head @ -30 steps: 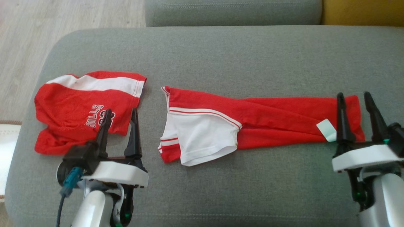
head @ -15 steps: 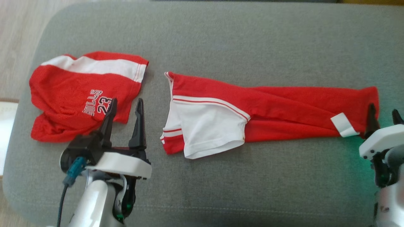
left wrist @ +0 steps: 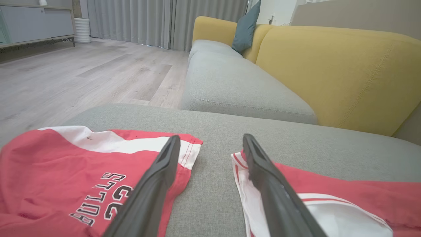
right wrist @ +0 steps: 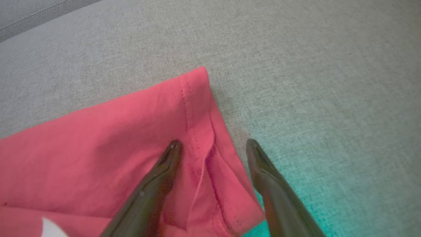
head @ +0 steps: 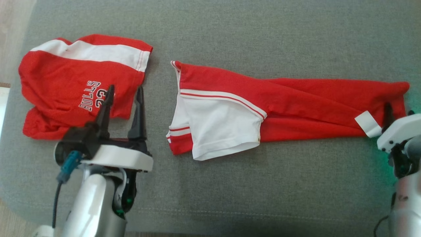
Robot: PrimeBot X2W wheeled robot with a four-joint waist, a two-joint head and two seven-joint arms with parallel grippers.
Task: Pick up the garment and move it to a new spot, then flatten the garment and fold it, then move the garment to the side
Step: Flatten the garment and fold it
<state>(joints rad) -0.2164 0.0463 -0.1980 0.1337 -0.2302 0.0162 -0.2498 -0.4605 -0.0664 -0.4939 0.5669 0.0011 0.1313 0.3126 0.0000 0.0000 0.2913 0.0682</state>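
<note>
The garment (head: 296, 105), a red top with a white sleeve, lies folded into a long strip across the grey cushion (head: 263, 33). My right gripper (head: 399, 111) is open at its right end. In the right wrist view, one fingertip (right wrist: 171, 148) is over the red hem (right wrist: 197, 108) and the other over bare cushion, right gripper (right wrist: 213, 142) holding nothing. My left gripper (head: 125, 88) is open and empty, hovering over the gap between the garment's left end (left wrist: 345, 197) and red "BULLS" shorts (head: 65, 82). In the left wrist view the left gripper (left wrist: 211, 137) points across that gap.
The shorts (left wrist: 49, 171) lie crumpled at the cushion's left end, close to its edge. Beyond the cushion are a grey sofa seat (left wrist: 236, 85), a yellow backrest (left wrist: 329, 72) with a teal pillow (left wrist: 245, 29), and wooden floor (left wrist: 82, 75). Green light glows on the fabric by the right gripper.
The head camera has tilted, so the whole picture has shifted. The right gripper has dipped toward the garment's right end and less of its fingers shows. Both grippers stay open.
</note>
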